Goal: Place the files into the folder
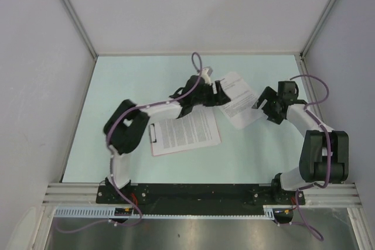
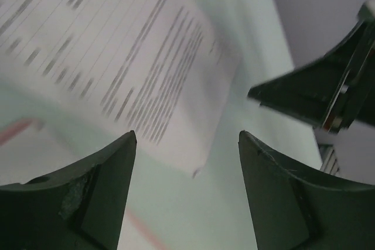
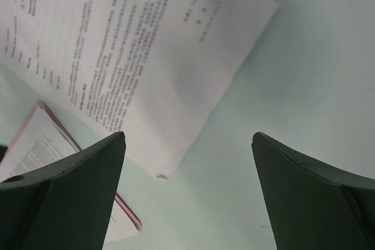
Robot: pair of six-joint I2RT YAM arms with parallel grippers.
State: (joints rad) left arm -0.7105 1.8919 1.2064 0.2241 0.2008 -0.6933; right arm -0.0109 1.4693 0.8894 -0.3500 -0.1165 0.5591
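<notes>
Sheet (image 1: 241, 105) of printed text lies flat and askew on the pale green worktop (image 1: 135, 80), between the two end effectors. Pink folder (image 1: 153, 147) sits near-left of it, clip at its left edge, second sheet (image 1: 187, 130) lying on it. The loose sheet's corner is just beside the folder; contact unclear. Left end effector (image 1: 220, 94) is over the sheet's left edge, fingers wide apart, gripping nothing. Right end effector (image 1: 262, 105) is at the sheet's right edge, also spread wide and empty.
</notes>
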